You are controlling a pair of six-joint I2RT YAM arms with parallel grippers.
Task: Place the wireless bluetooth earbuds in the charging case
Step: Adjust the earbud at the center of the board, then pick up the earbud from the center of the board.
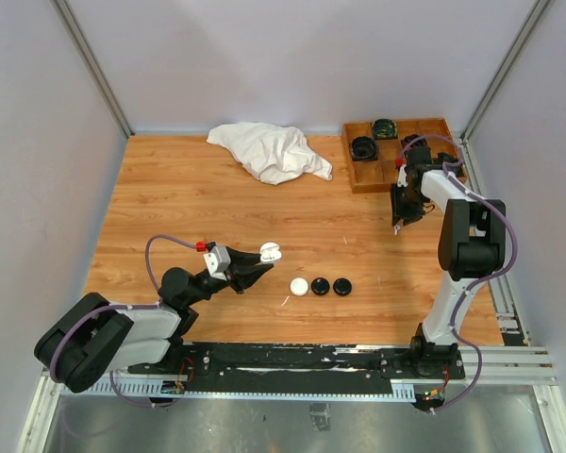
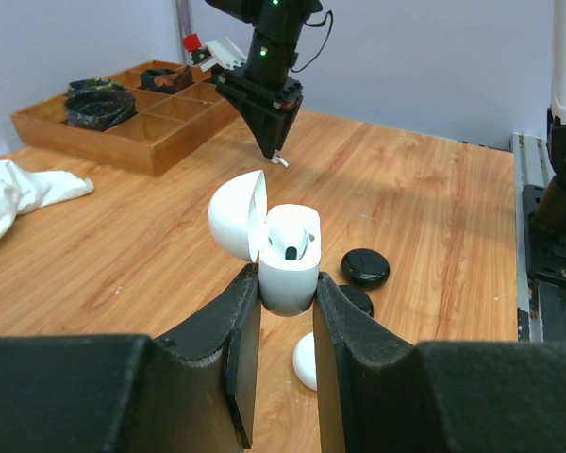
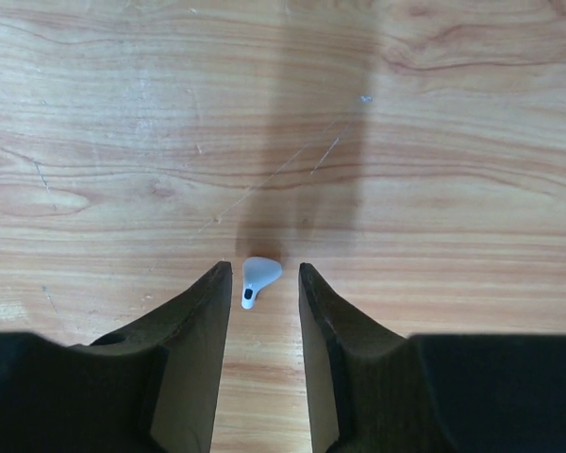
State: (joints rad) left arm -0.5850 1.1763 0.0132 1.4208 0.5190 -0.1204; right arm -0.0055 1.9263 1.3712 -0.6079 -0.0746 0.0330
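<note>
My left gripper (image 1: 260, 263) is shut on the body of a white charging case (image 2: 289, 272) and holds it above the table. The case lid (image 2: 237, 213) stands open to the back, and one white earbud (image 2: 293, 240) with a dark tip sits in the case. A second white earbud (image 3: 258, 277) lies on the wood. My right gripper (image 3: 264, 270) is open, pointing down, with one finger on each side of this earbud and not touching it. This gripper (image 2: 273, 149) and earbud (image 2: 281, 161) also show far off in the left wrist view.
A white puck (image 1: 299, 287) and two black pucks (image 1: 321, 286) (image 1: 342, 286) lie in a row just right of the left gripper. A wooden compartment tray (image 1: 373, 186) with coiled black items stands at the back right. A white cloth (image 1: 272, 151) lies at the back centre.
</note>
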